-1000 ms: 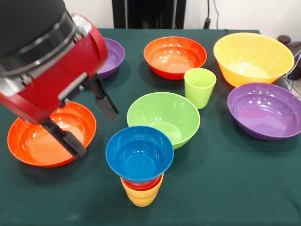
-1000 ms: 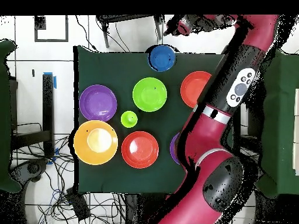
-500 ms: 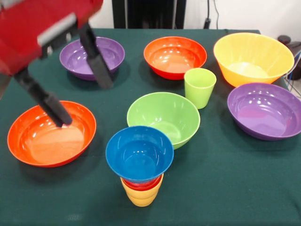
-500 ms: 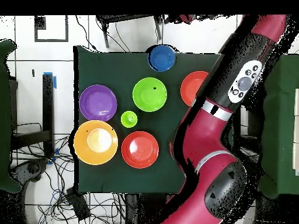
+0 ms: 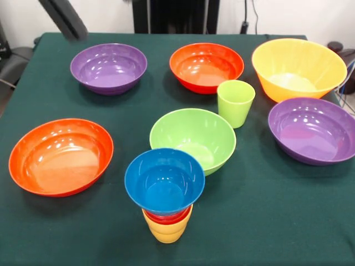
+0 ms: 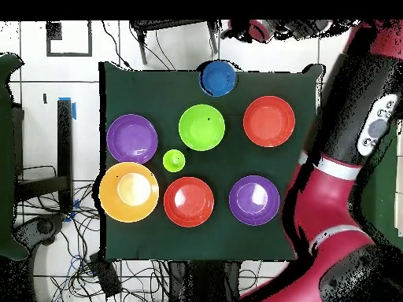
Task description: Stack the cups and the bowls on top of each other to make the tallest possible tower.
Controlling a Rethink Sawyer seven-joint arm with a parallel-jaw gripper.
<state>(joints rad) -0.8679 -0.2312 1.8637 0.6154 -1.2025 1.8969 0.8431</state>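
Note:
The tower stands at the table's front edge: a blue bowl rests on a red cup, which sits in a yellow cup. From overhead only the blue bowl of it shows. Just behind the tower sits the light green bowl, with the green cup upright beside it. Only a black piece of my gripper shows, at the top left corner, high up beyond the table's front edge and touching nothing.
A red-orange bowl lies at the left and another at the back. A large yellow-orange bowl and a second purple bowl stand at the right. In the overhead view the arm stands beside the table's right edge.
The gripper has risen, still beyond the table's front edge, and drawn off to the top left corner. The arm has swung off the table, uncovering two bowls. No bowl or cup moved.

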